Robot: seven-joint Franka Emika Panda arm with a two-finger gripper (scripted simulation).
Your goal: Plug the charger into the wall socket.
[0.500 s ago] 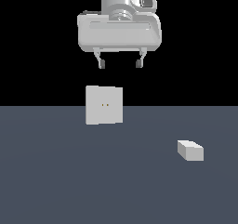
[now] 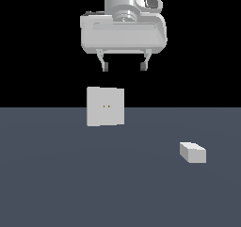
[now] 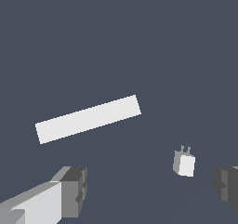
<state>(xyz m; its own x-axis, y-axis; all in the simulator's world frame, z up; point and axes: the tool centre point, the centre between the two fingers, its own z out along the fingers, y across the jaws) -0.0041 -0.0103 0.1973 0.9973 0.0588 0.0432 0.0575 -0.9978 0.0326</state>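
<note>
White block: the charger (image 2: 192, 152) lies on the dark grey surface (image 2: 70, 183), toward the exterior view's right and well apart from everything else; nothing touches it.
Prongs: in the wrist view two short pins stick out of one end of the charger (image 3: 184, 164), so it lies on its side rather than standing.
Wall socket: the flat square plate (image 2: 105, 107) stands upright on the surface, with two tiny yellowish holes near its centre; the wrist view shows it edge-on as a pale bar (image 3: 88, 119).
Gripper: it (image 2: 124, 67) hangs high above the scene, roughly over the wall socket and well clear of the charger.
Fingers: spread wide apart with nothing between them; one dark pad (image 3: 74, 190) and the edge of the other (image 3: 228, 188) frame the wrist view, and the gap is empty.
Step in hand: by my reading this is the approach to the pick-up, since the charger is ungrasped and the plugging has not begun.
Progress: very early; both the grasp and the insertion are left to do.
Next move calls for: carrying the gripper across and down toward the charger, turning the wrist so the fingers straddle the block's narrow sides, and leaving the prong end free.
Later need: the prongs will have to face the two holes squarely, so a grip that sets the pins level and pointing at the plate would likely help.
</note>
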